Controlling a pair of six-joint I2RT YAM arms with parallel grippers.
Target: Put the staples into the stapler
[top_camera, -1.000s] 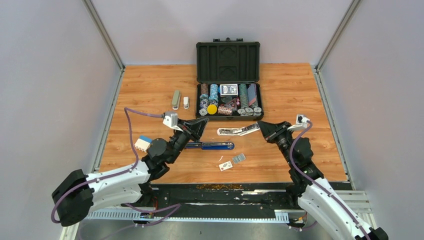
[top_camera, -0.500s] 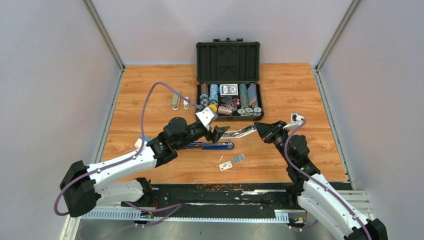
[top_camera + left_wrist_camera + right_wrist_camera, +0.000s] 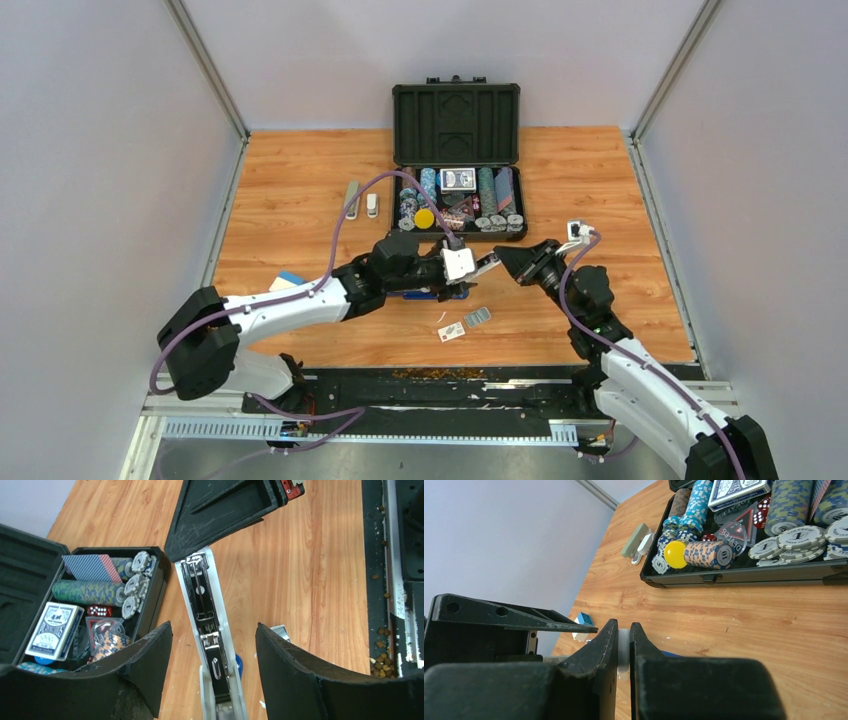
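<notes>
Tools meet at mid-worktop over an opened stapler; the right tool (image 3: 624, 630) is clamped on the far tip of the white-edged silver metal rail (image 3: 207, 610) of that stapler, held in the air; the left tool (image 3: 214, 627) stands with its black fingers (image 3: 145, 665) apart, one on each side of that rail and, as far as the wrist view shows, touching neither edge; a separate long slim bright-blue object lies partly hidden beneath the left arm on the orange-brown wooden worktop (image 3: 600, 180), near the front of a black hard case (image 3: 456, 110) filled with poker chips and cards. The staples (image 3: 478, 316), a tiny flat silvery-grey ribbed block, lie on bare wood just in front of the blue object, beside a tiny white box (image 3: 452, 331) with a red mark; neither tool holds them.

The step in hand looks like steadying the opened rail, with loading not yet begun; to do it well, the right tool should grip only the tip, leaving the channel free; the left tool would best pinch the rail by its side walls rather than across the open top; the block should then be taken by its long edges, kept level and lined up with the channel, since so thin a piece could slip or snap.
</notes>
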